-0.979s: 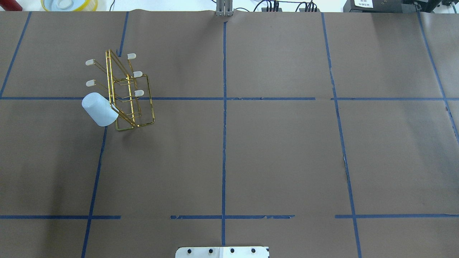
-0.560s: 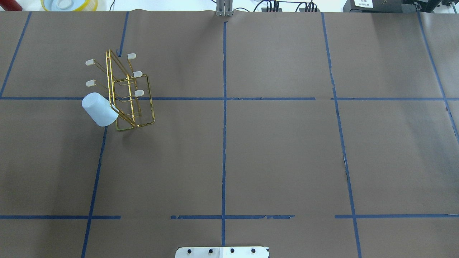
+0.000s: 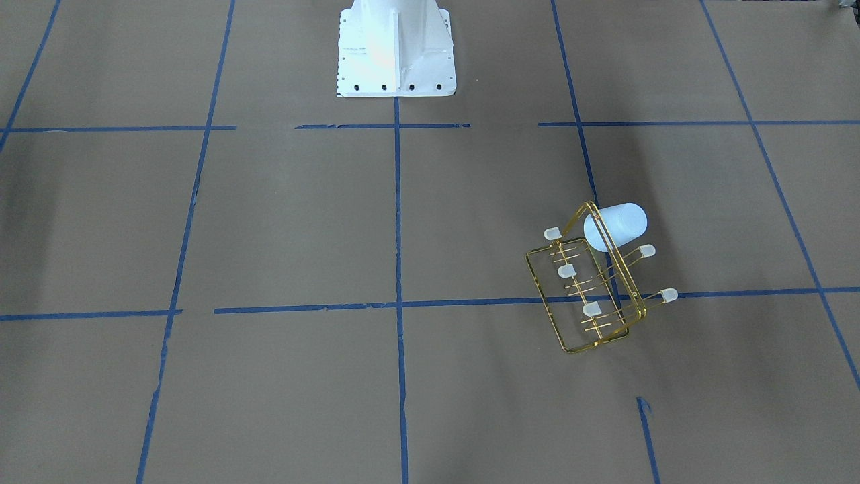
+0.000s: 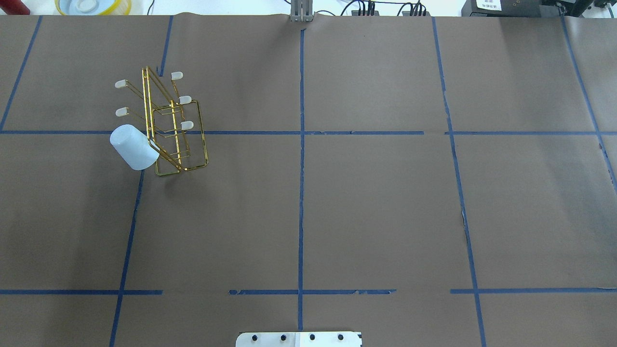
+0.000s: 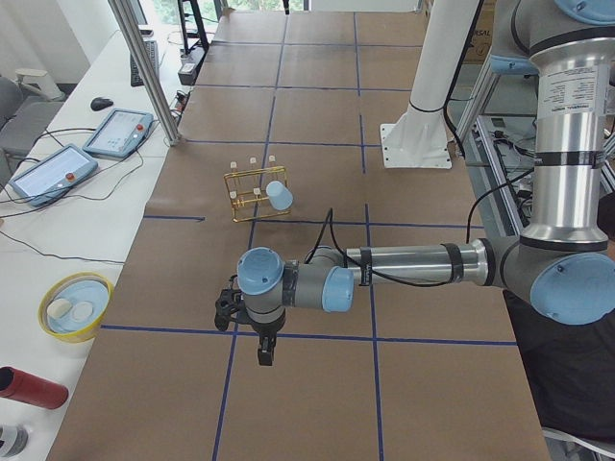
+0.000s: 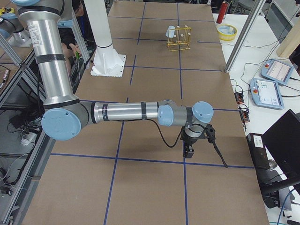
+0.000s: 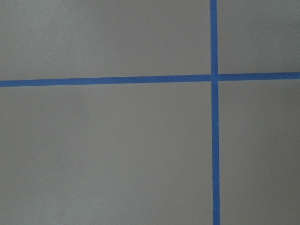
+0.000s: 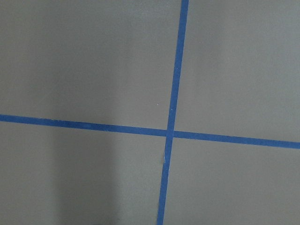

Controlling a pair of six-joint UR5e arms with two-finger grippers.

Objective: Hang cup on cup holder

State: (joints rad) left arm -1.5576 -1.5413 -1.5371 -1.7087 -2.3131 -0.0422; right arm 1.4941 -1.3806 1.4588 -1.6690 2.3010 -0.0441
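The pale blue-white cup sits tilted, mouth inward, over a prong on the near left side of the gold wire cup holder, which stands on the table's left half. Both also show in the front-facing view, cup and holder. No gripper shows in the overhead or front-facing views. In the exterior left view my left gripper hangs over the table's left end, well away from the holder. In the exterior right view my right gripper hangs over the right end. I cannot tell if either is open or shut.
The robot's white base stands at the middle of the table's near edge. Off the table's far edge lie a yellow bowl, a red can and control pendants. Metal posts stand at the far edge.
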